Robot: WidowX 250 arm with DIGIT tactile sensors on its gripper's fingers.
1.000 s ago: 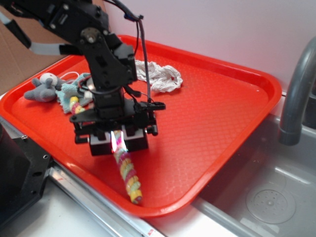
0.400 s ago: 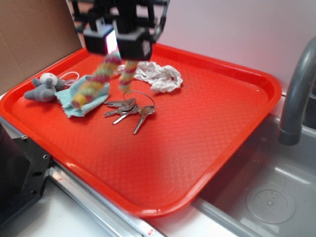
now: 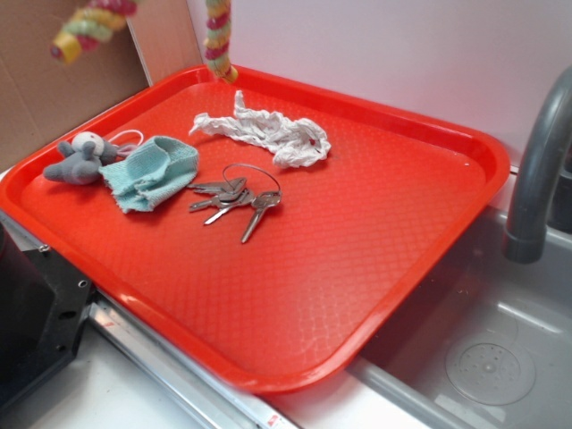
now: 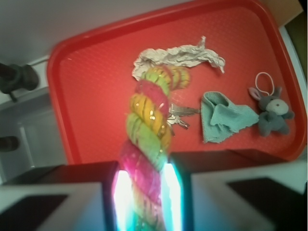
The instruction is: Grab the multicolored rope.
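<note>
Overhead, tool [image 4: 143, 192] clamps multicolored rope [image 4: 149, 130], seemingly clear above red tray [image 3: 429, 232] beside sink [image 3: 500, 357].

the multicolored rope [image 4: 147, 139], a thick twisted cord banded in pastel yellow, pink, green and orange, hangs clear of the surface below, pinched at its middle at 6 o'clock in the wrist view; in the exterior view only its two dangling ends show, at 11 and 12 o'clock along the top edge
</note>
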